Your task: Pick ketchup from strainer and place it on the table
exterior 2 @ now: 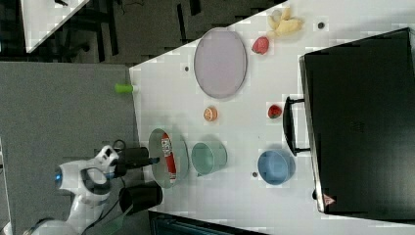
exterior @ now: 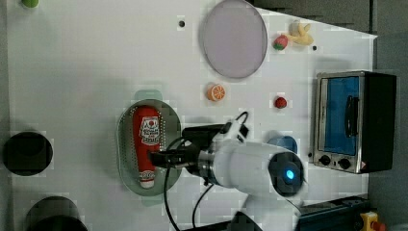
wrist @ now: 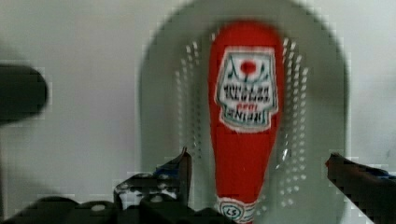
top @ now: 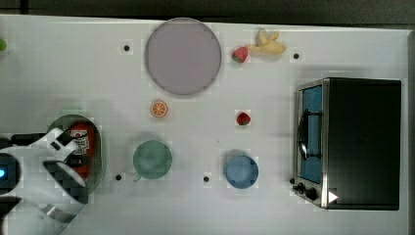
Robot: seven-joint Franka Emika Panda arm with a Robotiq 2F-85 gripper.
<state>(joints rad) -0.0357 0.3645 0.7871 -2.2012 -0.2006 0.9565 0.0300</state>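
The ketchup (top: 82, 137) is a red squeeze bottle with a white-and-red label. It lies flat in the pale green strainer (top: 99, 147) near the top view's left edge of the white table (top: 73, 73). My gripper (wrist: 258, 157) hangs open over the bottle's narrow end, one dark finger (wrist: 182, 163) on either side and neither touching it. In the left view the ketchup (exterior: 146, 137) lies lengthwise in the strainer (exterior: 124, 144), with the gripper (exterior: 159, 158) reaching over its lower part. In the right view the gripper (exterior 2: 154, 160) stands at the strainer (exterior 2: 182, 157) beside the ketchup (exterior 2: 168, 154).
A green cup (top: 152, 159) stands just right of the strainer in the top view, and a blue cup (top: 241, 171) further right. A toaster oven (top: 352, 142) stands at the right side. A purple plate (top: 182, 55), an orange slice (top: 159, 108), two strawberries (top: 243, 118) and a banana (top: 268, 44) lie beyond.
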